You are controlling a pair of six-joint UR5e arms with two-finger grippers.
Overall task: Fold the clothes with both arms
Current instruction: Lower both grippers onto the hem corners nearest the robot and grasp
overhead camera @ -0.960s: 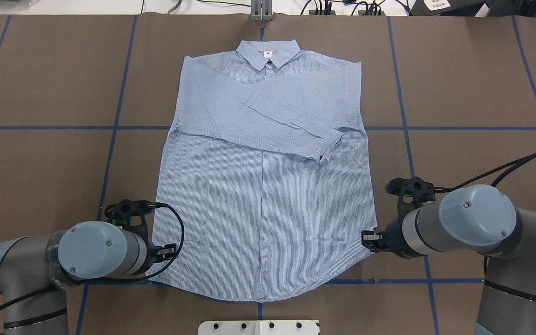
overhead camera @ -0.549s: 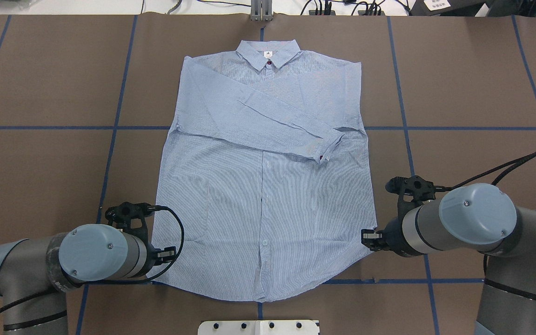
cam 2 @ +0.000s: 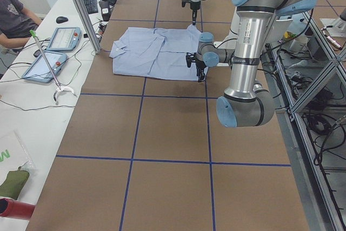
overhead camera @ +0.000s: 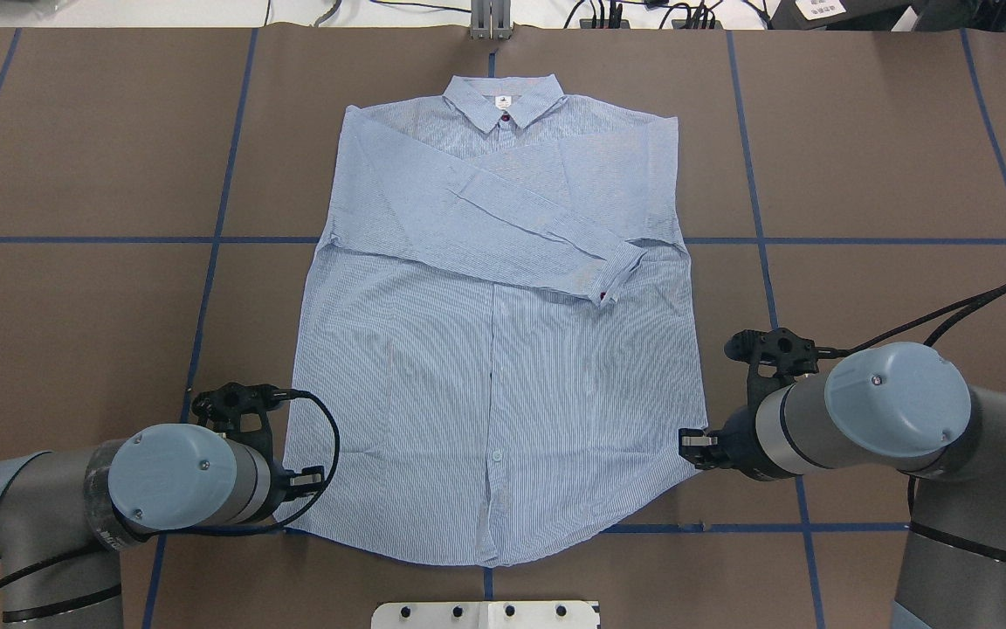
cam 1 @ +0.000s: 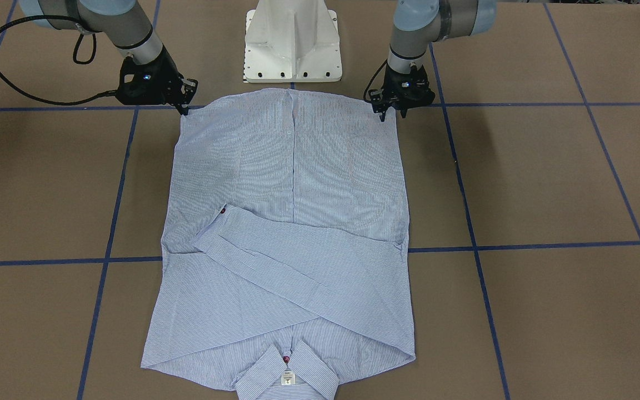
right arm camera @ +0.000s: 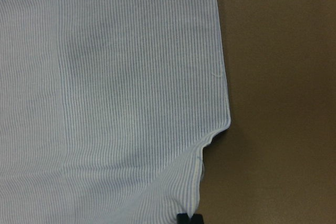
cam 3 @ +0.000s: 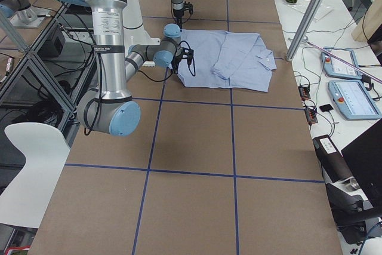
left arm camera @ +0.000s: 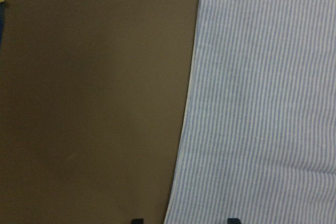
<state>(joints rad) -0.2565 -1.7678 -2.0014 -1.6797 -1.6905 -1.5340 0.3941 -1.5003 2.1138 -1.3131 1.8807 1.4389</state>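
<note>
The light blue striped shirt (overhead camera: 494, 384) lies flat and buttoned, collar at the far side, both sleeves folded across the chest. My left gripper (overhead camera: 311, 480) is low at the hem's left corner. It is open: in the left wrist view its tips straddle the shirt's side edge (left arm camera: 181, 156). My right gripper (overhead camera: 693, 445) is at the hem's right corner. In the right wrist view its fingertips (right arm camera: 190, 219) are together, and the shirt corner (right arm camera: 197, 182) bunches up into them. In the front-facing view the left gripper (cam 1: 391, 113) and the right gripper (cam 1: 185, 106) flank the hem.
The brown table (overhead camera: 887, 175) carries a blue tape grid. The white pedestal base (cam 1: 292, 44) stands just behind the hem. A seated person (cam 2: 13, 14) and tablets (cam 2: 62, 39) are at a side table past the collar end.
The left arm has slid a little toward the robot along the shirt's left edge. The right arm and the shirt have not moved.
</note>
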